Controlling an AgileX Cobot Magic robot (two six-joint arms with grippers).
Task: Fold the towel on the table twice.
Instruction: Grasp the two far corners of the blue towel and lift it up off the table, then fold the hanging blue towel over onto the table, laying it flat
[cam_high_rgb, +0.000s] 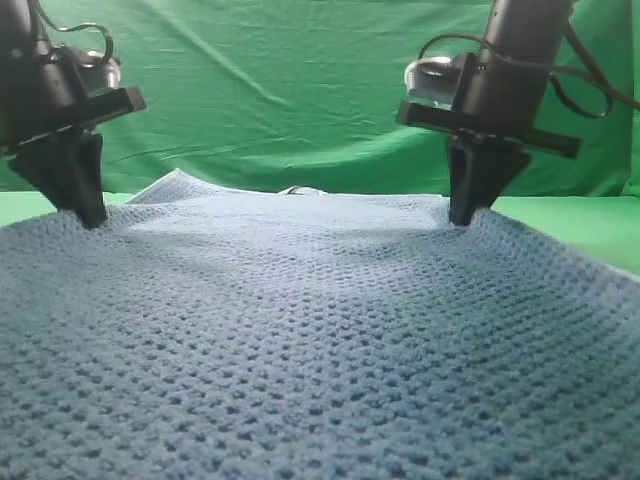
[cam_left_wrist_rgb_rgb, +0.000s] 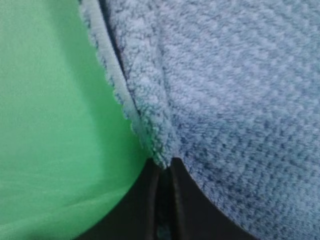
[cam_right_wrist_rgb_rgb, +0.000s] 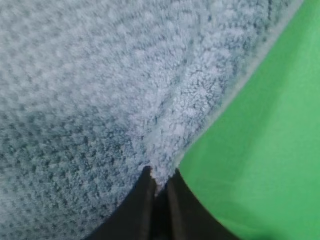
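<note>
The blue-grey waffle-weave towel (cam_high_rgb: 300, 330) fills the lower part of the high view. My left gripper (cam_high_rgb: 88, 215) is shut on the towel's left edge, and my right gripper (cam_high_rgb: 462, 215) is shut on its right edge. In the left wrist view the black fingers (cam_left_wrist_rgb_rgb: 145, 200) pinch a fold of towel (cam_left_wrist_rgb_rgb: 225, 100) beside its pale hem. In the right wrist view the fingers (cam_right_wrist_rgb_rgb: 142, 200) pinch the towel (cam_right_wrist_rgb_rgb: 100, 90) at its hem. A small white tag (cam_high_rgb: 300, 190) shows at the far edge.
The green table cloth (cam_high_rgb: 590, 225) shows at the right and far left (cam_high_rgb: 20, 205) of the towel, and under it in both wrist views (cam_left_wrist_rgb_rgb: 50, 125) (cam_right_wrist_rgb_rgb: 265, 140). The wrinkled green backdrop (cam_high_rgb: 290, 80) hangs behind.
</note>
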